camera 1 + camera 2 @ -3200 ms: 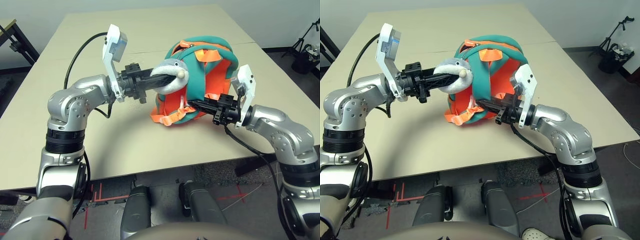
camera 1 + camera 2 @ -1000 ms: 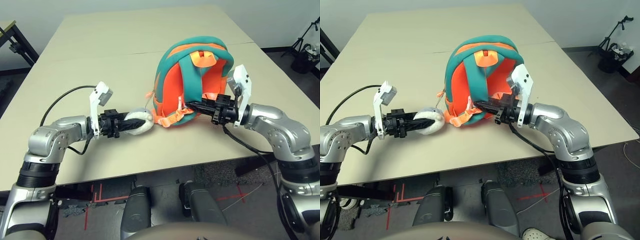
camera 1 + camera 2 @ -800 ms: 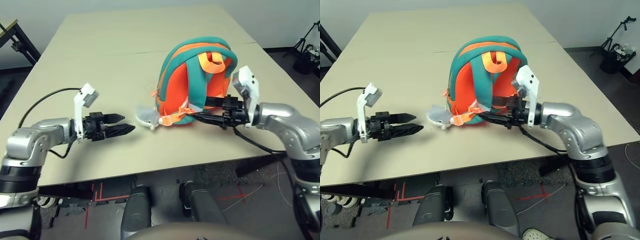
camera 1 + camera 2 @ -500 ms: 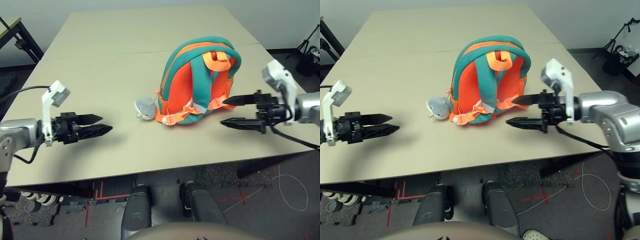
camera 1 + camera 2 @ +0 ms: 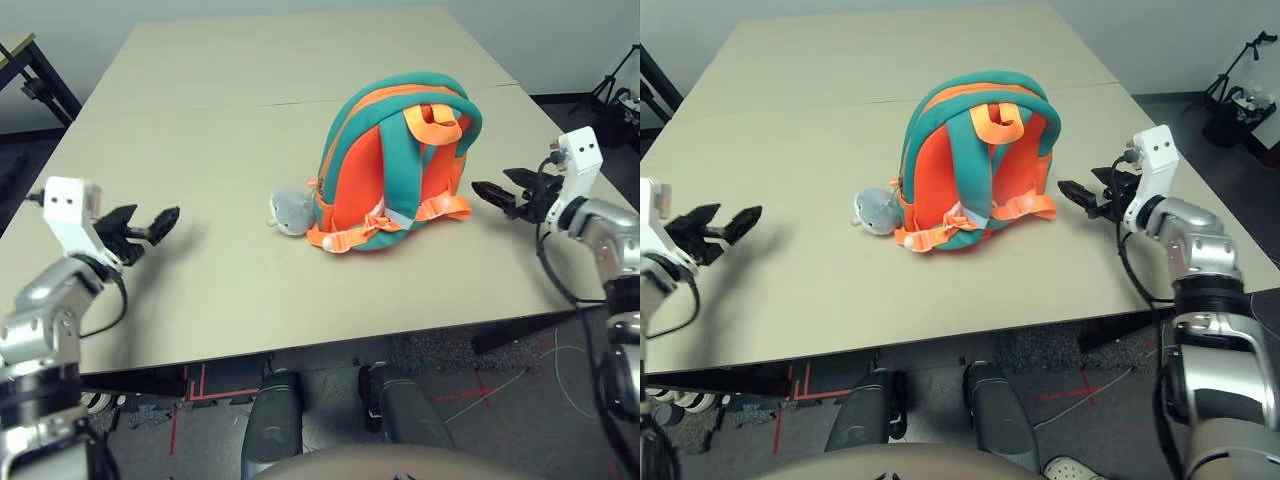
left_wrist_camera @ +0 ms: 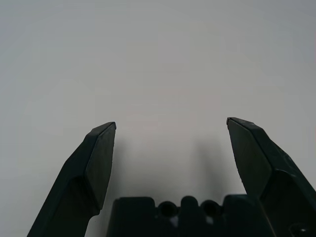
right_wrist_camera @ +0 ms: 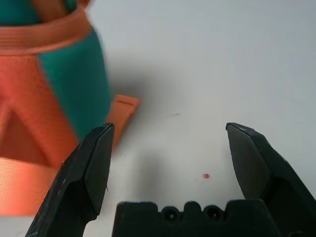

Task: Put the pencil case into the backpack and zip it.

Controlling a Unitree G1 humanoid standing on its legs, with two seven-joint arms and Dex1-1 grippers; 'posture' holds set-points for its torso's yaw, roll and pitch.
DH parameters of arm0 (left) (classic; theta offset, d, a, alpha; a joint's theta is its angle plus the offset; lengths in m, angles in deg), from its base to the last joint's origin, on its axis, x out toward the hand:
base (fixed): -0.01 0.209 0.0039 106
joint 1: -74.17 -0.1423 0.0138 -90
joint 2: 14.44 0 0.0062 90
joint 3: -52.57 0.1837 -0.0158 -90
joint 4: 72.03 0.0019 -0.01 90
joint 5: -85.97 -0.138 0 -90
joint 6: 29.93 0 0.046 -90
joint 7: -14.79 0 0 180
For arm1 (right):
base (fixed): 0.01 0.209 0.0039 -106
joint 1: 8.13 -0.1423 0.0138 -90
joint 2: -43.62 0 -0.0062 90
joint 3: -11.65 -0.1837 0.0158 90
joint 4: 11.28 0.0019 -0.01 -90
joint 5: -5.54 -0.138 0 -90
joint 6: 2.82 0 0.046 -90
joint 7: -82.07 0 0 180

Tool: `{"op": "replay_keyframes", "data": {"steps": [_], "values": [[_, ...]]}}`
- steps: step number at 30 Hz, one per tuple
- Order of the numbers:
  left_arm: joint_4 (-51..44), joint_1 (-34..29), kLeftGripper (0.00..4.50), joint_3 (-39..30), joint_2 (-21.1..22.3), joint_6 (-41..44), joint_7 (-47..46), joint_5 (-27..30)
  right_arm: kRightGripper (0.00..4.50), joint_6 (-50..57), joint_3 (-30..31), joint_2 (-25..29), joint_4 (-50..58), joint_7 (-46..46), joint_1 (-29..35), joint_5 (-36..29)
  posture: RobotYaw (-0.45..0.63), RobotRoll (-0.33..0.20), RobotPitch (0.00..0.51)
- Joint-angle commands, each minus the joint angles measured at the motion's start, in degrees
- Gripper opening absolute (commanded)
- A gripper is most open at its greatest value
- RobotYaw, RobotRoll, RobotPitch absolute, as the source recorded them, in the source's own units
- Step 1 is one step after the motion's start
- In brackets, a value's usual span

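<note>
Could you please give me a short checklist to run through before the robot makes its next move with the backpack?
1. Backpack standing upright on the table: ok.
2. Left end effector open, holding nothing, well clear of the backpack: ok.
3. Right end effector open, holding nothing, beside the backpack without touching it: ok.
4. Plush animal lying on the table against the backpack: ok.
5. Pencil case inside the backpack: cannot tell; no view shows it.
6. Zip closed: cannot tell; only the strap side faces the head camera.

Lab, red floor tape marks [image 5: 190, 388], tripod [image 5: 1230, 100], bare table [image 5: 250, 100]
</note>
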Motion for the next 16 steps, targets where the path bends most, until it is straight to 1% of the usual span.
{"op": "replay_keyframes", "data": {"steps": [1,3,6,10,16], "values": [[0.0,-0.5,4.5,-2.4,-2.6,-5.8,-7.7,-4.4,4.46,-8.3,-4.1,-2.5,-7.4,9.2,-2.7,1.4,0.02,0.0,0.1],[1.1,0.0,4.5,-2.9,-2.9,-8.9,-10.4,-6.4,4.46,-11.4,-5.3,-3.6,-10.2,12.5,-4.0,1.7,0.02,0.0,0.099],[3.2,1.5,4.5,-4.2,-2.9,-11.8,-13.0,-7.3,4.46,-14.6,-6.3,-4.8,-13.6,15.7,-5.4,2.1,0.02,0.0,0.096],[6.5,4.1,4.5,-3.7,-2.3,-13.9,-12.8,-7.6,4.46,-16.8,-6.8,-6.4,-16.0,16.9,-6.3,2.3,0.02,0.0,0.096],[11.2,7.5,4.5,-3.1,-2.7,-17.3,-13.8,-8.8,4.46,-18.3,-7.0,-8.7,-15.6,17.7,-5.8,2.2,0.01,0.0,0.098]]}}
